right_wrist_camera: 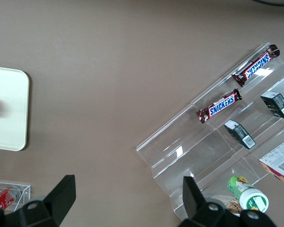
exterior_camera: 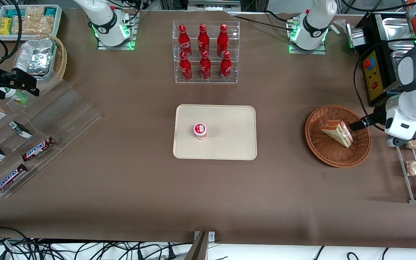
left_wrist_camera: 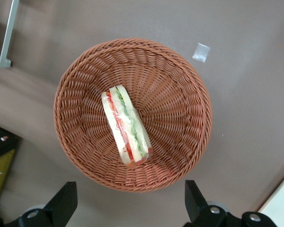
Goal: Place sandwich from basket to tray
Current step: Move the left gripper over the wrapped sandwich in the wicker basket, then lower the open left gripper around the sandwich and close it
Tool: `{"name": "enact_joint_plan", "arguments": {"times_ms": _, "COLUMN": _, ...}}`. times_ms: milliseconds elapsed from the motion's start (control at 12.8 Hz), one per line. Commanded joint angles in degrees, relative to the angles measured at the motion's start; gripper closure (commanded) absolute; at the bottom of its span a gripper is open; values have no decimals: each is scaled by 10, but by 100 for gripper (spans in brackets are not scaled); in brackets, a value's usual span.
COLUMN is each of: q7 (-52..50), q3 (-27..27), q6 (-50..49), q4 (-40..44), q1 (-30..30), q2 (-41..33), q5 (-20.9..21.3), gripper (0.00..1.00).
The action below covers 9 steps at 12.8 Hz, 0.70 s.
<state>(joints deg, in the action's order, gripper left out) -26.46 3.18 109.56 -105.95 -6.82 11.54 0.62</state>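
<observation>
The claw (left_wrist_camera: 128, 208) hangs over the basket (exterior_camera: 329, 159), fingers apart. The sandwich (exterior_camera: 336, 132) lies inside. Two Snickers bars (exterior_camera: 38, 148) sit near the desk's edge.

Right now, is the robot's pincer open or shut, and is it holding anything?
Pincer: open, holding nothing, hovering above the basket with the sandwich in it.

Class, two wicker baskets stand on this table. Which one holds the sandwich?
The reddish-brown basket under the left gripper holds the sandwich. The lighter tan basket, toward the parked arm's end, holds silver foil.
</observation>
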Motion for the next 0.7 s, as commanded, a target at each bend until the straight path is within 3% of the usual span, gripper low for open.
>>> {"name": "enact_joint_plan", "arguments": {"times_ms": 0, "q7": -75, "q3": 6, "q6": 63, "q4": -71, "q1": 1, "q2": -30, "q5": 34, "gripper": 0}}
{"name": "enact_joint_plan", "arguments": {"times_ms": 625, "q7": -115, "q3": 5, "q6": 281, "q4": -224, "q1": -13, "q2": -42, "q5": 35, "gripper": 0}}
